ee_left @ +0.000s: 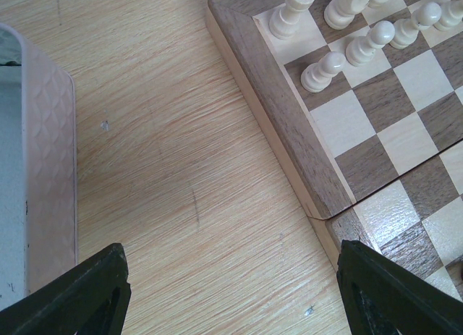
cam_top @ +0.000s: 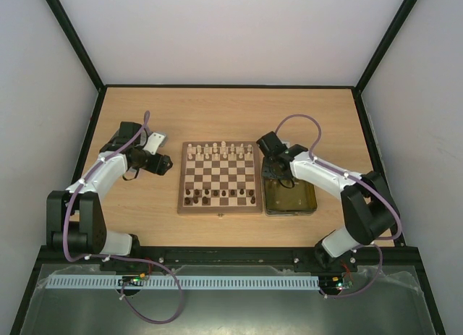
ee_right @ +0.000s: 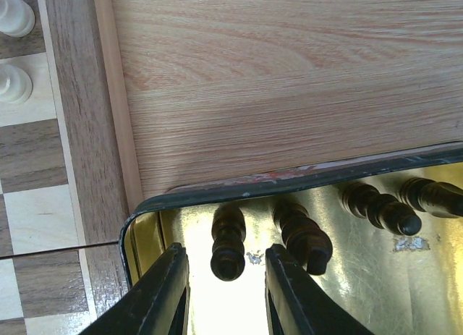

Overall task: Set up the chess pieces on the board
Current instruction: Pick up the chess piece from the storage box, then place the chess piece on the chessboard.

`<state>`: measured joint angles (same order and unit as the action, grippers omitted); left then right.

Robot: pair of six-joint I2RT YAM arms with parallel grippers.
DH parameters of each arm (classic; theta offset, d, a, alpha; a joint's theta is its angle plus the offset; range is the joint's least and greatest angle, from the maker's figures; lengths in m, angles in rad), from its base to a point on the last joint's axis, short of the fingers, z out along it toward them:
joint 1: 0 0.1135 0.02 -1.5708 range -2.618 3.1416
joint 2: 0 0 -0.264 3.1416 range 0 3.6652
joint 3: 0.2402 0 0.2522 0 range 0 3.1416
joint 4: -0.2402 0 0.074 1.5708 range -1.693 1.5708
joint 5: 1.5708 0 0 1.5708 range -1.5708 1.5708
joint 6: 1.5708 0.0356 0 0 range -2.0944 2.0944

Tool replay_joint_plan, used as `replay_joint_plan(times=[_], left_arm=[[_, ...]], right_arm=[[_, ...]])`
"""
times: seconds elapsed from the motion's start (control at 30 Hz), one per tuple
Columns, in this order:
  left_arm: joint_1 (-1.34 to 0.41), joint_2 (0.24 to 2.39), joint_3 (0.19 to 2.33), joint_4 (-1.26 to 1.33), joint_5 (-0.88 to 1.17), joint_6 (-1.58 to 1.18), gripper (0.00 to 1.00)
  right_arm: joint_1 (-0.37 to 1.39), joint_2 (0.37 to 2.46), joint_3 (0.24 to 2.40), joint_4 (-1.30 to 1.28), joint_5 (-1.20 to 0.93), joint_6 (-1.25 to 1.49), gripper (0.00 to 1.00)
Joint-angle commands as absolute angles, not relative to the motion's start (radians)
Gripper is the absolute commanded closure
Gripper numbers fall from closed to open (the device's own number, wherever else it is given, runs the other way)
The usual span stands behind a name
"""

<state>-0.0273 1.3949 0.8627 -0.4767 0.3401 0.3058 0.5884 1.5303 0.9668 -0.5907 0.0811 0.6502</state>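
The board [cam_top: 221, 177] lies mid-table, with cream chess pieces [cam_top: 221, 151] along its far rows and dark ones [cam_top: 221, 197] along its near rows. My left gripper [cam_top: 163, 163] hangs open over bare table left of the board, its fingers [ee_left: 79, 295] wide apart and holding nothing. My right gripper [ee_right: 226, 291] reaches into the yellow-lined tin [ee_right: 289, 179]. Its jaws stand one on each side of a dark piece [ee_right: 228, 241] standing there, with a gap showing on both sides. Three more dark pieces [ee_right: 300, 234] stand beside it in the tin.
The tin [cam_top: 307, 202] sits against the board's right side. A silver lid [cam_top: 153, 142] lies left of the board, close to the left gripper; its edge [ee_left: 43, 168] shows in the left wrist view. The board's squares carry cream pieces [ee_left: 322, 71] near that corner.
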Motion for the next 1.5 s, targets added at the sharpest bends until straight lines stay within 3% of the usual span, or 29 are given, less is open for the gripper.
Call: replay_joint_plan(times=[0.0, 0.4, 0.77, 1.2, 1.3, 1.47], left_arm=[[-0.021, 1.394, 0.859, -0.478, 0.352, 0.311, 0.21], [-0.021, 1.393, 0.859, -0.482, 0.351, 0.311, 0.21], [-0.021, 1.391, 0.858, -0.480, 0.348, 0.311, 0.21], [-0.021, 1.393, 0.857, -0.479, 0.350, 0.311, 0.21], [-0.021, 1.395, 0.857, -0.476, 0.349, 0.311, 0.21], [-0.021, 1.399, 0.859, -0.475, 0.347, 0.310, 0.21]], right_arm=[[0.583, 1.553, 0.963, -0.572, 0.098, 0.640, 0.72], [0.569, 1.592, 0.943, -0.527, 0.102, 0.640, 0.76], [0.566, 1.568, 0.937, -0.530, 0.097, 0.640, 0.92], [0.567, 1.450, 0.988, -0.617, 0.098, 0.642, 0.98], [0.626, 1.425, 1.025, -0.647, 0.097, 0.658, 0.98], [0.867, 1.471, 1.158, -0.725, 0.165, 0.729, 0.98]])
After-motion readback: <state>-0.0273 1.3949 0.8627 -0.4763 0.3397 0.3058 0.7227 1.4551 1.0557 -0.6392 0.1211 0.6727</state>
